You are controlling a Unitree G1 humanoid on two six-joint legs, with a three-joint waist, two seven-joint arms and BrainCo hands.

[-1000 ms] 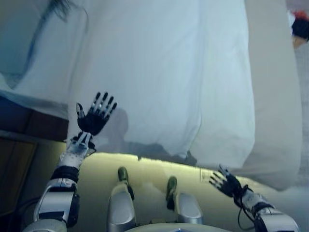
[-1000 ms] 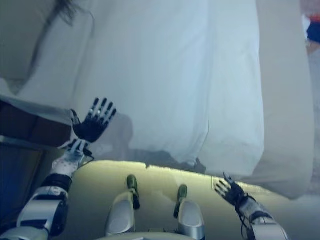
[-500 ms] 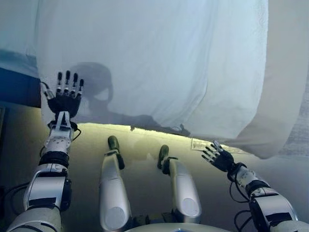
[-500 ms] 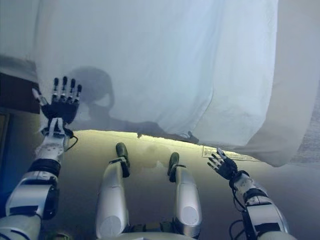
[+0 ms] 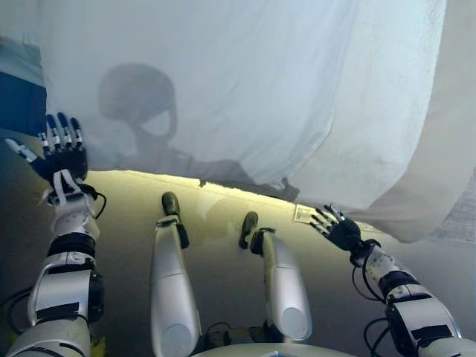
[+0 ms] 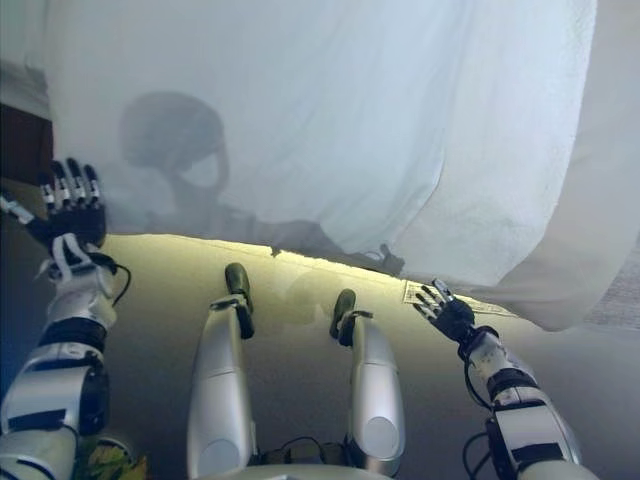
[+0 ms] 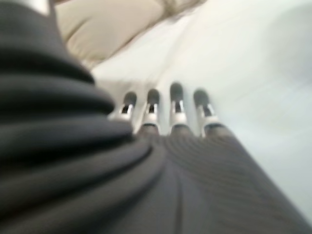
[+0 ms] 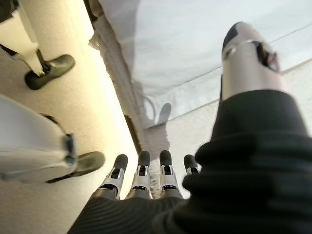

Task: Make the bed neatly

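Observation:
A white sheet hangs down over the near side of the bed, and its hem ends just above the floor. A cream duvet hangs beside it on the right. My left hand is open with straight fingers, raised at the sheet's left edge. In the left wrist view its fingers point along the white sheet and hold nothing. My right hand is open and low, just under the sheet's hem at the right. In the right wrist view its fingers are straight and empty.
The bed's dark base shows below the bedding at the left. A small paper label lies on the pale floor under the hem near my right hand.
The whole view has shifted as the camera moved. My left hand has gone from in front of the sheet to its left edge. My right hand stays low by the hem.

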